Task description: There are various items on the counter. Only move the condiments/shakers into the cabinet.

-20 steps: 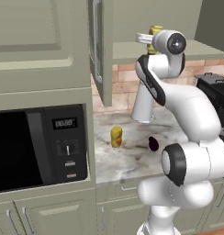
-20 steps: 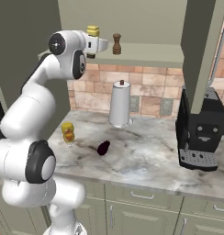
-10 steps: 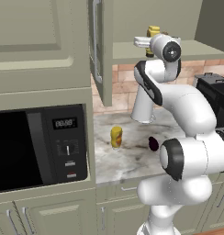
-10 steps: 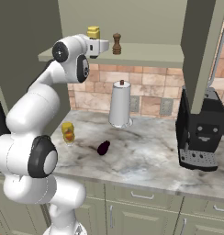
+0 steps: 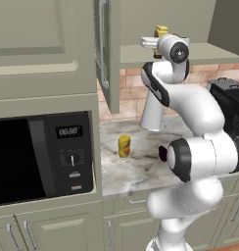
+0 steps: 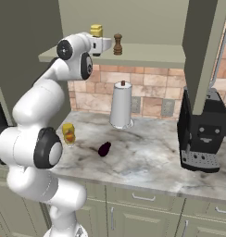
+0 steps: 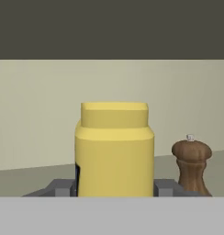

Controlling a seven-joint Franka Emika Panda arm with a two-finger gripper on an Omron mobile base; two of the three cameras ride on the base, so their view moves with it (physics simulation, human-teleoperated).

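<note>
Amber squeeze bottle (image 6: 68, 134), pale base, upright on counter (image 6: 147, 159) left of eggplant (image 6: 104, 149). Bright yellow capped bottle (image 7: 114, 149) clamped between gripper (image 6: 100, 44) fingers over cabinet shelf (image 6: 147, 54). Brown wooden pepper shaker (image 7: 191, 166) upright just right, on shelf.

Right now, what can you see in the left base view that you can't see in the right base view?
Only the left base view has the microwave. Only the right base view has the pepper shaker on the shelf and the whole coffee machine. Both show the yellow bottle over the cabinet shelf in the gripper, the amber bottle on the counter, and the paper-towel roll.
</note>
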